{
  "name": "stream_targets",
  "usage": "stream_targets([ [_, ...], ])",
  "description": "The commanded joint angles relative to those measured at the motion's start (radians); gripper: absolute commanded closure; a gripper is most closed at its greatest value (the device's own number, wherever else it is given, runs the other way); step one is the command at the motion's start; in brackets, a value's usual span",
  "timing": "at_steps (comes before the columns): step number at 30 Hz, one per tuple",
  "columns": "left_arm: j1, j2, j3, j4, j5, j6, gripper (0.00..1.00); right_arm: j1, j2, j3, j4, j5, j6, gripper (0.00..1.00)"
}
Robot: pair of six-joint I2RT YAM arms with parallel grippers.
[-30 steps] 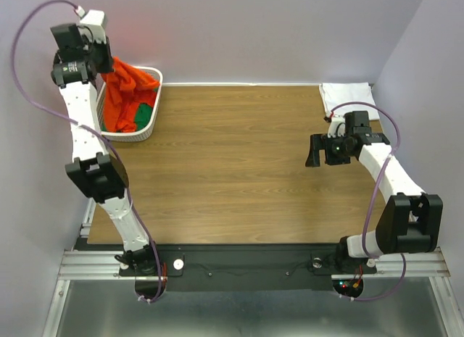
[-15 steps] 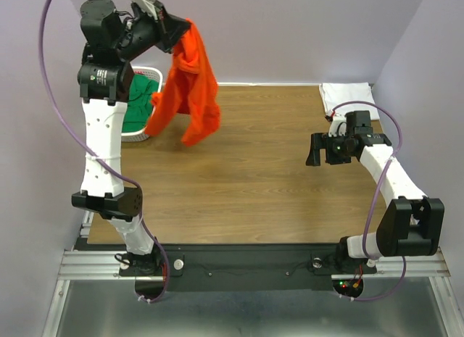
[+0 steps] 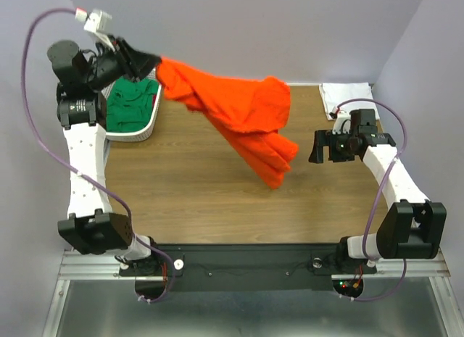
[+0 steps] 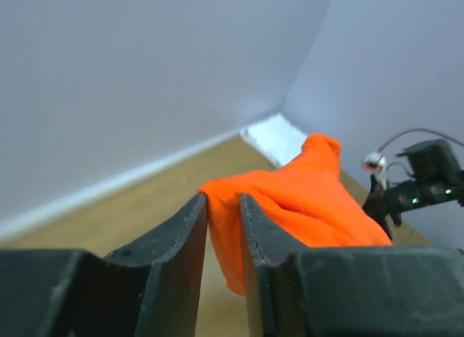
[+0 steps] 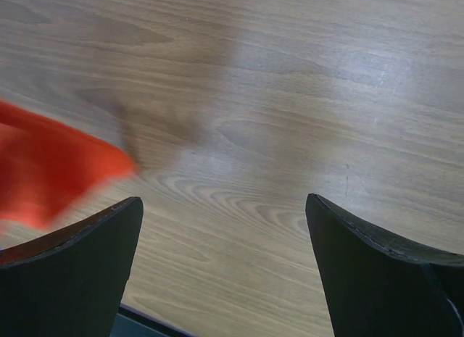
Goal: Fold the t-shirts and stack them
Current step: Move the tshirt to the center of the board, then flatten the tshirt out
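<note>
The brown wood-grain table lies bare along its near edge. Well apart from the white plastic mesh basket, on the side of the table opposite it, the right tool hangs above the wood with its jaws spread wide and nothing between them. Its own camera shows only board and a blurred orange edge. That edge belongs to the bright orange-red cloth t-shirt, which is airborne. Its loose, bunched end reaches out from the basket almost to the right tool, and the rest runs back in a band to a point just above the basket's right rim. There the left tool is opening its jaws, letting go of a fold of the orange cloth. Inside the basket lies the dark green crumpled t-shirt. At the far corner opposite the basket rests the white folded t-shirt. The step in hand appears to be flinging the orange shirt out over the table. Next it probably needs to settle flat onto open wood, with the right tool taking a free edge to spread it for folding.
</note>
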Motion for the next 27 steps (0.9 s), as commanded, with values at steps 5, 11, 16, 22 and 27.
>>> stream_targets([
  [5, 0.263, 0.083, -0.53, -0.191, -0.07, 0.364, 0.26, -0.008, -0.003, 0.063, 0.004, -0.041, -0.067, 0.0],
  [11, 0.173, 0.092, -0.489, -0.364, -0.165, 0.674, 0.33, 0.001, 0.066, 0.026, -0.062, -0.179, -0.118, 0.19],
  [16, -0.111, 0.077, -0.544, -0.475, -0.275, 0.849, 0.33, 0.063, 0.142, -0.006, -0.078, -0.188, -0.143, 0.25],
  [22, -0.361, 0.09, -0.632, -0.403, -0.4, 0.908, 0.28, 0.183, 0.227, -0.027, -0.074, -0.196, -0.153, 0.2],
  [27, -0.507, 0.139, -0.641, -0.366, -0.456, 0.943, 0.25, 0.209, 0.334, -0.035, -0.055, -0.227, -0.147, 0.17],
])
